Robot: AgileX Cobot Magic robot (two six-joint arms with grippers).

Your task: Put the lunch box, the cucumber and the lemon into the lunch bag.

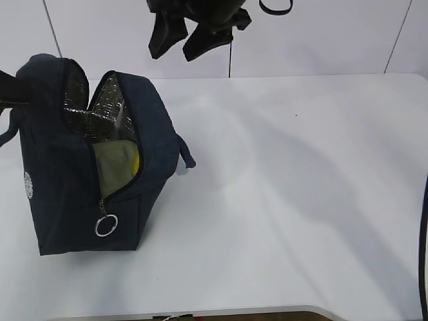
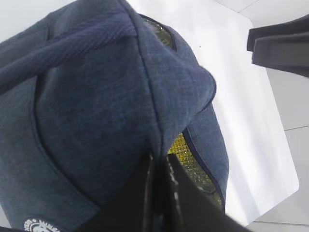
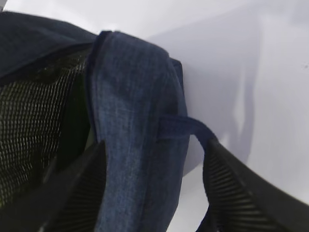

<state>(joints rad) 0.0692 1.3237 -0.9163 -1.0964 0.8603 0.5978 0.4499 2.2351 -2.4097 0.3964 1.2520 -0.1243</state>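
Bag [image 1: 60, 167] open on the table [image 1: 301, 200], box and lemon inside.
My left gripper [image 2: 157, 193] is pinched shut on the bag's edge; my right gripper [image 3: 154, 193] is spread wide in the air, clear of its other wall. The box [image 1: 115, 167] and lemon [image 1: 136, 162] show through the opening.

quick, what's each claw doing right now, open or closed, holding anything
Left claw: closed, pinching the lunch bag fabric near its opening.
Right claw: open, fingers in the air clear of the bag's wall, gripping nothing.

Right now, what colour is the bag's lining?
Shiny silver, quilted lining inside the bag; clearest in the exterior view.
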